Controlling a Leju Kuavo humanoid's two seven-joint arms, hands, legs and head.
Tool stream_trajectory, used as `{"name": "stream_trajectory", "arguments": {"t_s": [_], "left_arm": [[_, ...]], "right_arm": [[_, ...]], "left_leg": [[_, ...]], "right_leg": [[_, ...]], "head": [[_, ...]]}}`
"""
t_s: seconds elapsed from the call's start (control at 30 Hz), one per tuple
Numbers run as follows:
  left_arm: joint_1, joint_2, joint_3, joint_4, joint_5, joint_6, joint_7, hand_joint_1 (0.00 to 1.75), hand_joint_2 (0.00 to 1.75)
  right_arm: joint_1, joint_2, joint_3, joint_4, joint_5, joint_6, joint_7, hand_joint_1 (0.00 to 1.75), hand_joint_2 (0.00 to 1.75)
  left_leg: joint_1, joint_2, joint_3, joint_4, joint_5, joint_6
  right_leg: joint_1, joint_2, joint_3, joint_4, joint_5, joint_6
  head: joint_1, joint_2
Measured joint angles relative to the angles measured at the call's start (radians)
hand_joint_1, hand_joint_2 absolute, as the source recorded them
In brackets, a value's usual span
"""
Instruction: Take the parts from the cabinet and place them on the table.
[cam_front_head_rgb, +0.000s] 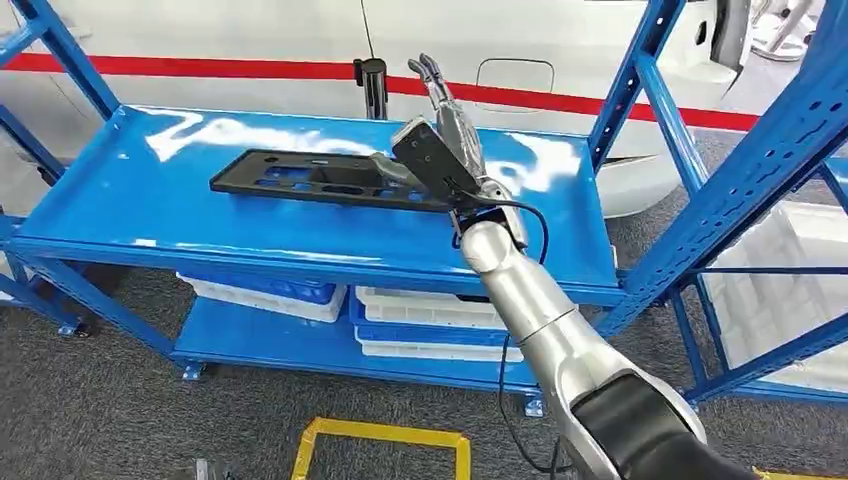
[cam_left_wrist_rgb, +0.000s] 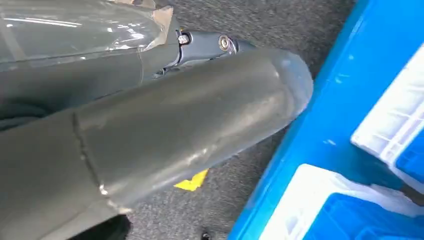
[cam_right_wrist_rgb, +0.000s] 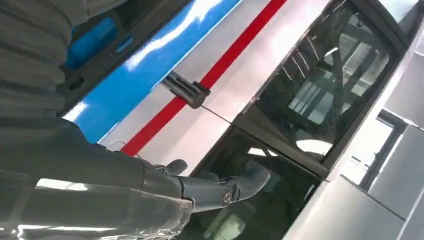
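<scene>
- Right hand: the fingers are extended and spread, pointing up and toward the far side of the shelf; they grip nothing. The thumb side reaches toward the right end of the part, but contact cannot be confirmed from the head view. In the right wrist view the fingers stand free in the air with nothing between them.
- Left hand: seen close up in the left wrist view as a grey thumb and cover, hanging beside the lower shelf level. Whether its fingers are spread or curled cannot be told.
- Task item — black plastic part: a long, flat panel with several cut-out openings, lying flat on the top shelf of the blue cabinet, running left to right, its right end directly at the right hand.
- Handling judgement: the part appears light and fairly stiff, likely moulded plastic; being long and thin, it may flex or swing if lifted from one end.
- Surface judgement: the shelf is glossy — the part may slide when pushed rather than rise.
- Recommended hold: across the right end, thumb under the edge and fingers over the top, or through a cut-out near that end for a firmer purchase.
- Surroundings: white and blue bins sit on the lower shelf; a white vehicle behind a red barrier belt stands beyond the cabinet.
</scene>
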Motion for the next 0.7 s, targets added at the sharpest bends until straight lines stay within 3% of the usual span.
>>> {"name": "stream_trajectory", "arguments": {"t_s": [0.03, 0.07, 0.1, 0.17, 0.23, 0.27, 0.33, 0.37, 0.4, 0.43, 0.5, 0.53, 0.57, 0.67, 0.7], "left_arm": [[-0.002, 0.000, 0.000, 0.000, 0.000, 0.000, 0.000, 0.00, 0.00], [-0.003, 0.001, 0.000, 0.000, 0.003, 0.000, 0.000, 0.00, 0.00], [-0.004, 0.001, 0.000, 0.000, 0.004, 0.002, 0.002, 0.00, 0.00], [-0.004, 0.001, 0.000, 0.000, 0.004, 0.003, 0.002, 0.00, 0.00], [-0.005, 0.002, 0.000, 0.000, 0.004, 0.003, 0.001, 0.00, 0.00], [-0.006, 0.002, 0.000, 0.000, 0.005, 0.003, 0.001, 0.00, 0.00], [-0.004, 0.002, 0.000, 0.000, 0.005, 0.004, 0.001, 0.00, 0.00], [-0.004, 0.003, 0.000, 0.000, 0.006, 0.006, 0.001, 0.00, 0.00], [-0.004, 0.003, 0.001, 0.000, 0.009, 0.006, 0.001, 0.00, 0.00], [-0.004, 0.003, 0.001, 0.000, 0.011, 0.007, 0.001, 0.00, 0.00], [-0.004, 0.005, 0.001, 0.000, 0.014, 0.008, 0.001, 0.00, 0.00], [-0.004, 0.006, 0.001, 0.000, 0.014, 0.008, 0.001, 0.00, 0.00], [-0.005, 0.008, 0.001, 0.001, 0.015, 0.009, 0.001, 0.00, 0.00], [-0.005, 0.006, 0.001, 0.000, 0.016, 0.011, 0.001, 0.00, 0.00], [-0.004, 0.005, 0.001, 0.001, 0.018, 0.018, 0.002, 0.00, 0.00]], "right_arm": [[-0.001, -0.002, -0.001, 0.002, 0.002, 0.000, 0.000, 0.00, 1.75], [-0.004, -0.002, 0.000, 0.003, 0.002, 0.002, 0.000, 0.00, 1.75], [-0.006, 0.002, 0.000, 0.002, 0.003, 0.002, -0.002, 0.00, 1.75], [-0.008, 0.000, -0.003, 0.002, 0.004, 0.002, -0.002, 0.00, 1.75], [-0.013, 0.003, -0.003, 0.001, 0.004, 0.002, -0.003, 0.00, 1.75], [-0.017, 0.006, -0.003, 0.001, 0.004, 0.002, -0.003, 0.00, 1.75], [-0.016, 0.008, -0.002, 0.003, 0.004, 0.002, -0.004, 0.00, 1.75], [-0.015, 0.008, -0.002, 0.006, 0.004, 0.002, -0.006, 0.00, 1.75], [-0.015, 0.008, -0.002, 0.009, 0.003, 0.002, -0.009, 0.00, 1.75], [-0.016, 0.010, -0.002, 0.010, 0.002, 0.002, -0.013, 0.00, 1.75], [-0.017, 0.016, -0.002, 0.011, 0.002, 0.002, -0.017, 0.00, 1.75], [-0.019, 0.017, -0.002, 0.012, 0.002, 0.002, -0.017, 0.00, 1.75], [-0.022, 0.019, -0.002, 0.014, 0.001, 0.002, -0.019, 0.00, 1.75], [-0.025, 0.022, -0.002, 0.016, 0.001, 0.002, -0.022, 0.00, 1.75], [-0.025, 0.024, -0.002, 0.016, 0.001, 0.002, -0.022, 0.00, 1.75]], "left_leg": [[-0.004, 0.000, 0.010, 0.006, -0.011, -0.008], [-0.005, -0.002, 0.006, 0.004, -0.019, -0.013], [-0.004, 0.000, 0.002, 0.002, -0.024, -0.021], [-0.001, 0.002, 0.012, 0.016, -0.027, -0.028], [0.003, 0.008, -0.018, 0.076, -0.037, -0.036], [0.006, 0.009, -0.070, 0.165, -0.053, -0.044], [0.010, 0.009, -0.174, 0.310, -0.119, -0.055], [0.010, 0.010, -0.208, 0.336, -0.135, -0.056], [0.011, 0.010, -0.218, 0.320, -0.122, -0.055], [0.011, 0.010, -0.208, 0.263, -0.079, -0.052], [0.009, 0.011, -0.141, 0.078, 0.052, -0.037], [0.006, 0.011, -0.123, 0.019, 0.100, -0.028], [0.000, 0.012, -0.121, 0.024, 0.064, -0.024], [-0.004, 0.009, -0.108, 0.027, 0.078, -0.019], [0.001, 0.008, -0.100, 0.015, 0.087, -0.022]], "right_leg": [[0.001, -0.009, 0.003, -0.037, 0.017, -0.009], [0.005, -0.011, 0.010, -0.037, -0.006, -0.042], [0.011, -0.008, 0.021, -0.036, 0.008, -0.049], [0.001, -0.004, 0.027, -0.036, 0.009, -0.067], [-0.004, -0.004, 0.045, -0.038, 0.001, -0.079], [-0.003, -0.004, 0.053, -0.038, -0.006, -0.088], [0.000, -0.002, 0.065, -0.038, -0.021, -0.089], [0.001, -0.002, 0.073, -0.038, -0.029, -0.089], [0.001, -0.001, 0.082, -0.038, -0.037, -0.089], [0.002, 0.000, 0.095, -0.038, -0.046, -0.087], [0.004, 0.001, 0.123, -0.039, -0.065, -0.082], [0.005, 0.001, 0.132, -0.040, -0.073, -0.079], [0.011, 0.003, 0.135, -0.044, -0.078, -0.071], [0.014, 0.003, 0.140, -0.048, -0.088, -0.056], [0.022, 0.003, 0.148, -0.052, -0.092, -0.057]], "head": [[0.000, 0.000], [0.001, 0.000], [-0.002, 0.000], [-0.001, 0.000], [-0.001, 0.000], [-0.003, 0.000], [-0.003, 0.000], [-0.003, 0.000], [-0.003, 0.000], [-0.003, 0.000], [-0.003, 0.000], [-0.002, 0.000], [-0.001, 0.000], [-0.003, 0.000], [-0.003, 0.000]]}}
